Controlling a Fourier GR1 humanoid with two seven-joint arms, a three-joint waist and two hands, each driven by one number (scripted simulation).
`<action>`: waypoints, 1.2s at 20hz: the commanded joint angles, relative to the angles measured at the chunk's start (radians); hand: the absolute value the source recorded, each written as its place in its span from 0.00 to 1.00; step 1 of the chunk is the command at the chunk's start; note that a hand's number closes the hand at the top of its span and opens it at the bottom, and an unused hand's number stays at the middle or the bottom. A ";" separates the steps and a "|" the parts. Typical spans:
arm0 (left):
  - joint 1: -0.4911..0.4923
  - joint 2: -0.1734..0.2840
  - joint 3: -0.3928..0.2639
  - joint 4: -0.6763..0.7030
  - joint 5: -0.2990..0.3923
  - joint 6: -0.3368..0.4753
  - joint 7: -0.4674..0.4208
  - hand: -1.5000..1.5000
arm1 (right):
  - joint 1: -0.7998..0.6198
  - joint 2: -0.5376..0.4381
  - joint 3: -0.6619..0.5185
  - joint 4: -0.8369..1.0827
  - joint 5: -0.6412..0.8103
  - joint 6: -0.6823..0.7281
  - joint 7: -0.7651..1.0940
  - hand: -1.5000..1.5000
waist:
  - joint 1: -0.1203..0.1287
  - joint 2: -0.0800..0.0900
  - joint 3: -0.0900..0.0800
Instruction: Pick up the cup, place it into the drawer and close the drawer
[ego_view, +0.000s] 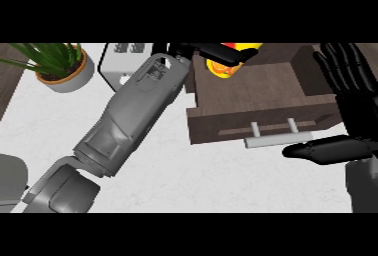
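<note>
The left hand (214, 51), black at the end of a long grey forearm, reaches to the far side of the open dark brown wooden drawer (255, 97), its fingers curled around the yellow and red cup (223, 68). The cup sits at the drawer's far left corner, partly hidden by the fingers. The right hand (347, 100) rests open at the right edge, fingers straight and pointing up, thumb just right of the drawer's pale grey bar handle (277, 140). A potted green plant (59, 67) stands far left, beside a white boxy appliance (122, 62).
</note>
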 joint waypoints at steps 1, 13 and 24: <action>-0.013 0.000 -0.072 0.081 0.005 -0.041 0.027 1.00 | 0.012 -0.013 0.000 0.029 -0.009 0.040 -0.045 0.00 | -0.042 0.015 0.001; 0.100 0.000 -0.124 0.016 0.173 -0.032 -0.066 0.00 | -0.058 0.037 0.105 0.009 -0.105 0.124 0.001 0.00 | -0.120 0.024 -0.001; 0.067 0.000 -0.058 -0.045 0.341 -0.019 -0.242 0.00 | -0.054 -0.144 0.278 0.041 -0.166 0.456 0.122 1.00 | -0.051 0.007 -0.003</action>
